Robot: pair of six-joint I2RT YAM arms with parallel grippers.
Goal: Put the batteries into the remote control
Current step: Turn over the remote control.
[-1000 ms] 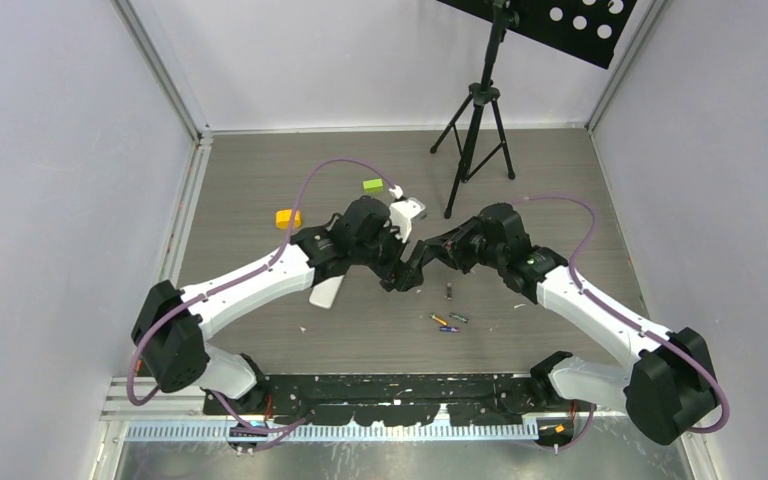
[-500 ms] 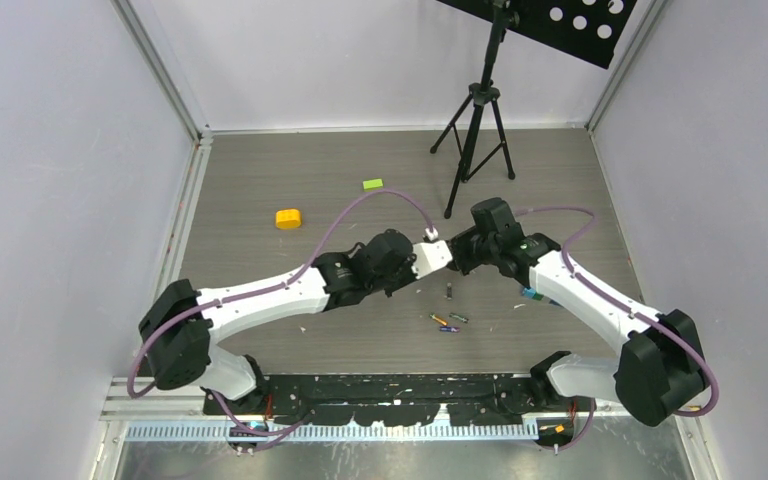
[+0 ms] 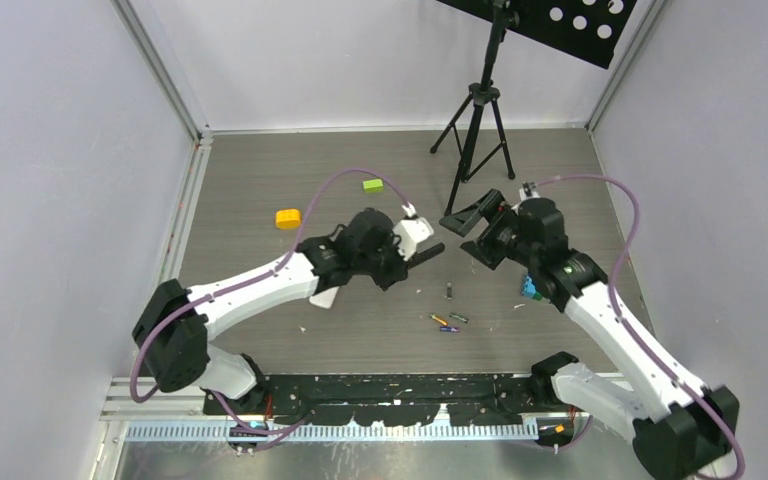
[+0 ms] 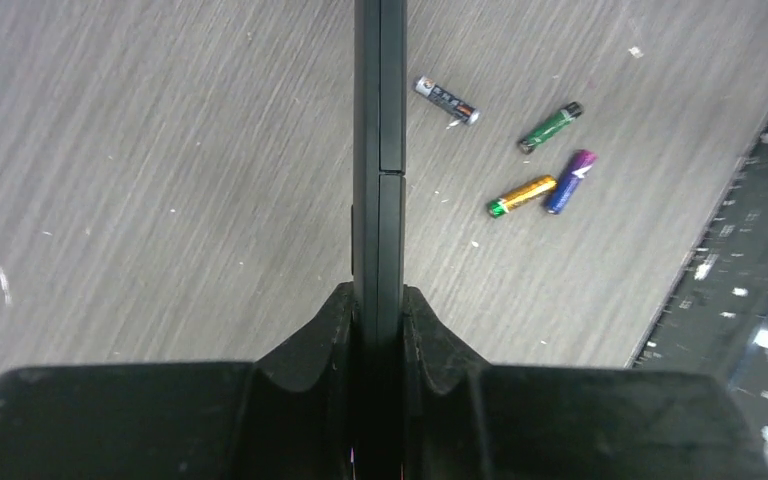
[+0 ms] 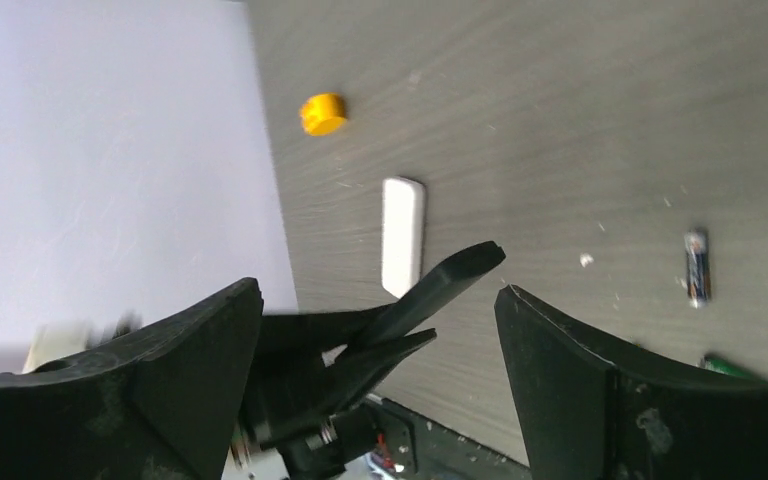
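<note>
- Batteries: four loose cells lie on the table [image 3: 260, 180], toward its near centre, in front of both grippers.
- Dark grey battery [image 4: 446, 99]: lies alone, the farthest of the four from the table's near edge.
- Green battery [image 4: 550, 127]: lies near the dark grey one, not touching it.
- Yellow battery [image 4: 522, 195] and blue-purple battery [image 4: 570, 181]: lie just beside each other, closest to the near edge, their ends almost meeting.
- Remote control [image 4: 378, 150]: a thin black slab, seen edge-on from the left wrist. It is held clear of the table, beside the batteries and apart from them. A seam crosses its edge part-way along.
- Left gripper [image 4: 378, 300]: clamped on one end of the remote control, one finger against each flat face. Most of the slab projects beyond the fingertips.
- Right gripper [image 3: 468, 232]: jaws spread wide, holding and touching nothing. It faces the free end of the remote control with a gap between them.
- White bar [image 5: 403, 235]: lies flat on the table, partly under the left arm in the overhead view.
- Yellow block [image 3: 288, 218] and green block [image 3: 372, 184]: sit farther back on the table, well apart from the batteries.
- Tripod [image 3: 475, 130]: stands at the rear of the table, behind the right gripper.
</note>
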